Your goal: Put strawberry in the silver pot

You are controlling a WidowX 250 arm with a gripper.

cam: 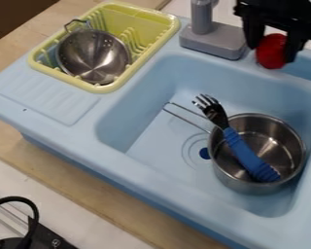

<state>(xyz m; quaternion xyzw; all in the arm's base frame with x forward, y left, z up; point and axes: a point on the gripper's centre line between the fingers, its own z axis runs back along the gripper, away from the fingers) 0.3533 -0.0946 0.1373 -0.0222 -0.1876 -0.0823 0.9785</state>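
gripping red strawberry between fingers, black gripper at upper right, above back edge of blue sink, near grey faucet. silver pot in basin, wire handle toward upper left. blue-handled fork leans across pot rim, handle end inside, tines out past rim. metal colander tilted in yellow dish rack, left of faucet. black object at lower left bears small pale marking (too tiny to make out).
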